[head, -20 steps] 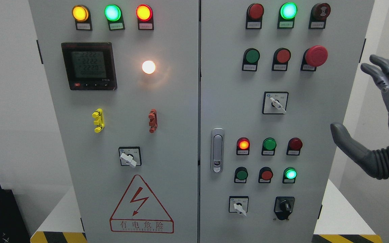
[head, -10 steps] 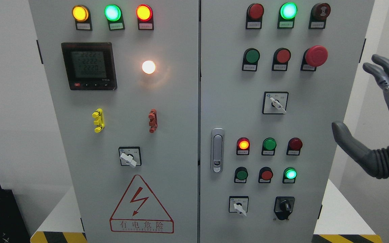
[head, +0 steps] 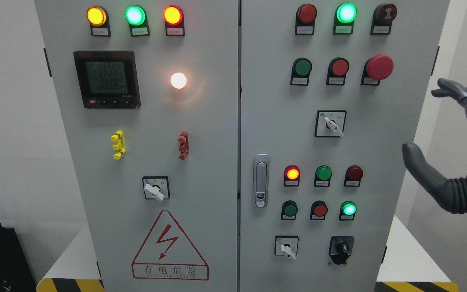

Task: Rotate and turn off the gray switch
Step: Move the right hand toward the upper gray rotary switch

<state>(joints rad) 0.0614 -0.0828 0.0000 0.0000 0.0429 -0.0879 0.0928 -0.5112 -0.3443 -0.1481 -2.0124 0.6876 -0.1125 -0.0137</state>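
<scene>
Three rotary switches with pale gray levers sit on the gray cabinet: one on the left door (head: 154,189), one mid-right (head: 332,124) and one low on the right door (head: 287,247). All three levers point down to the right. My right hand (head: 423,120) hovers off the cabinet's right edge, level with the mid-right switch and well clear of it. Its thumb (head: 418,164) sticks out toward the panel, and its fingers (head: 458,92) are bent forward but spread, holding nothing. The left arm is out of view.
A black rotary switch (head: 341,248) sits at the lower right. A red mushroom button (head: 379,67) stands out near the hand. Lamps, push buttons, a door handle (head: 261,180) and a meter (head: 107,79) fill the panel. The hazard-striped base (head: 416,286) runs below.
My right hand's fingers have tipped forward and down, and the hand has drifted slightly to the right. No switch lever has moved.
</scene>
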